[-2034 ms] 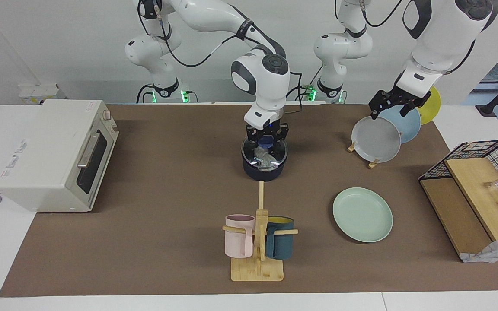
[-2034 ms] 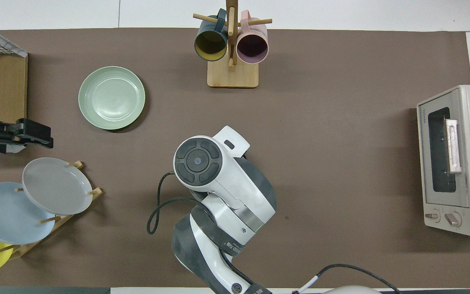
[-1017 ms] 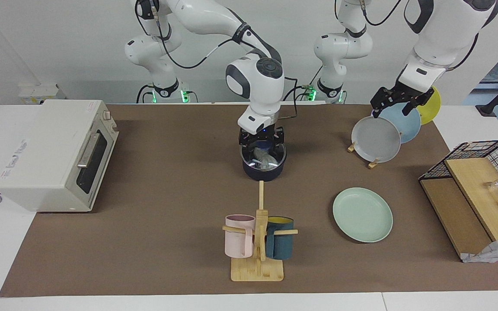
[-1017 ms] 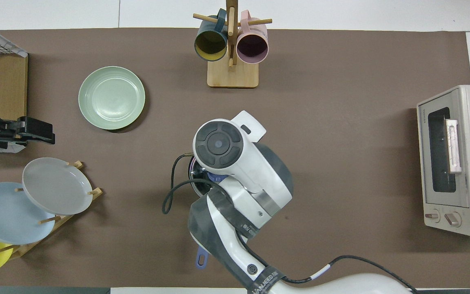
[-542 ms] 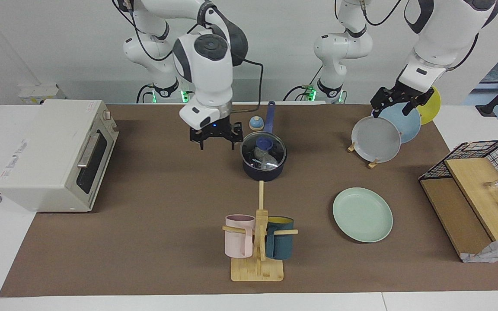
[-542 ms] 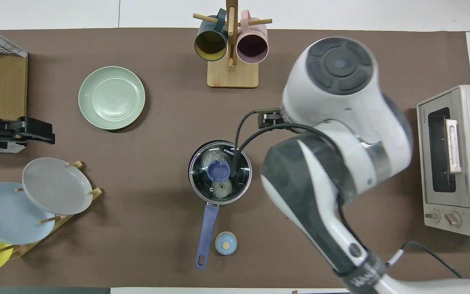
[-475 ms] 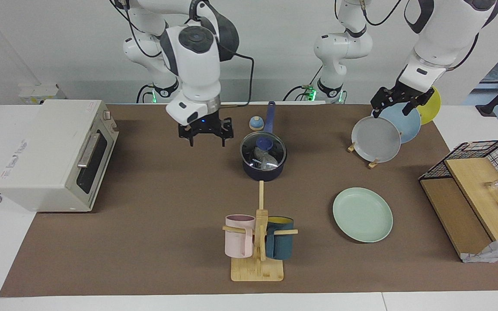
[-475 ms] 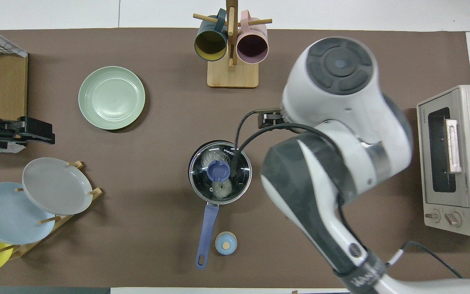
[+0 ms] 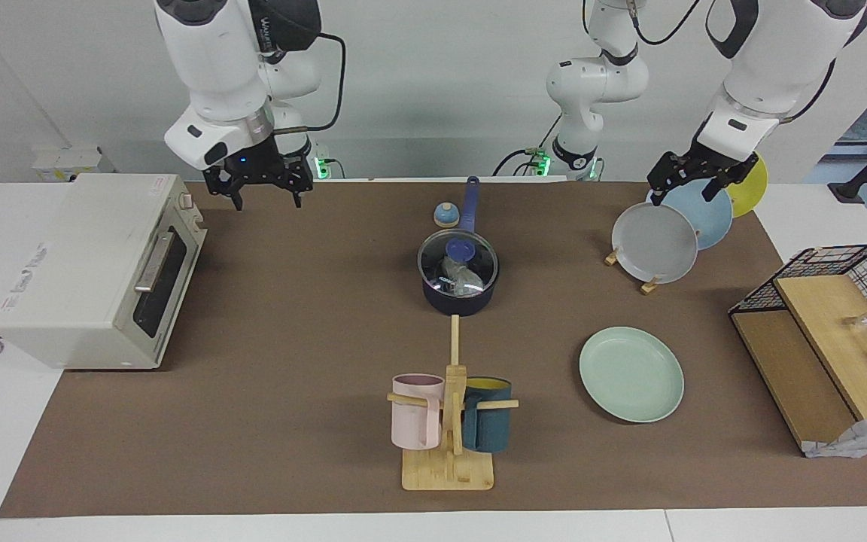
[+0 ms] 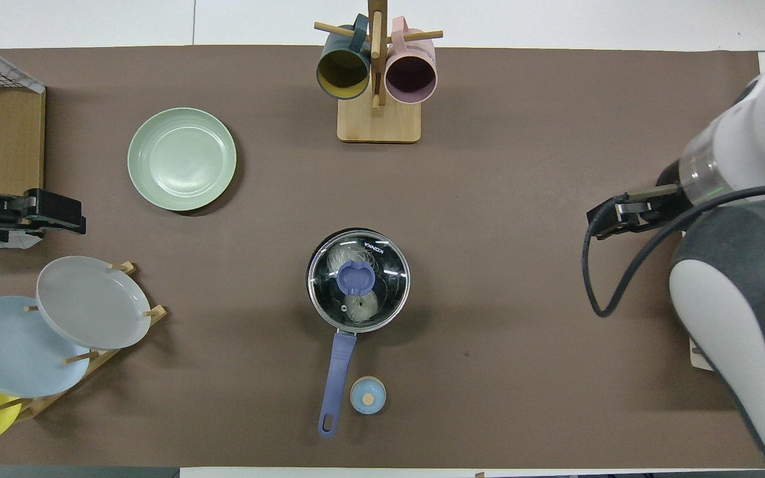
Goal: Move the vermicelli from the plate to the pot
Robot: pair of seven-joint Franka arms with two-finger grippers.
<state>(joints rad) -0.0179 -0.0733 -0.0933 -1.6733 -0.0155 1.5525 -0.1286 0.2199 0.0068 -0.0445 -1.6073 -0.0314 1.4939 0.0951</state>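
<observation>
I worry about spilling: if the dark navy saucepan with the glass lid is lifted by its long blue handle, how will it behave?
The dark navy saucepan would probably tip bowl-down, since the long blue handle sticks out to one side. Its glass lid only rests on top, so it may slide. The pale noodle bundles inside look light.

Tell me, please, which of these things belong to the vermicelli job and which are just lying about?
Job: vermicelli inside the lidded pot; emptied plate.

Lying about: toaster oven, mug stand, plate rack, small blue knob, wire basket.
</observation>
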